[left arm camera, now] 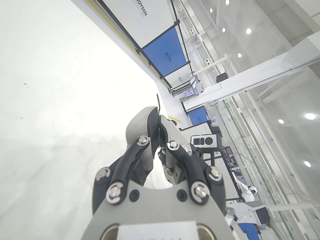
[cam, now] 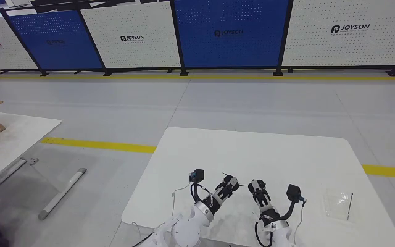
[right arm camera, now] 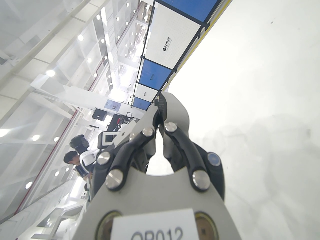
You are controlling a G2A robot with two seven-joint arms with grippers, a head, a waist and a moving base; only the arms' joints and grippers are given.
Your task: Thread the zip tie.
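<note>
We see the zip tie (left arm camera: pixel 158 101), a thin black strip, poking out just past the tips of the left gripper (left arm camera: pixel 159 117), whose fingers are pressed together on it. From above, the strip spans the short gap to the right gripper (right arm camera: pixel 158 111), likewise clamped, with a small dark end showing at its tip. Both arms are bent low over the near edge of the white table (cam: pixel 259 148), with the grippers tip to tip and facing each other. Well away on the right gripper's outer side lies a clear tray (cam: pixel 336 200) with a spare black tie (cam: pixel 350 207) at its edge
</note>
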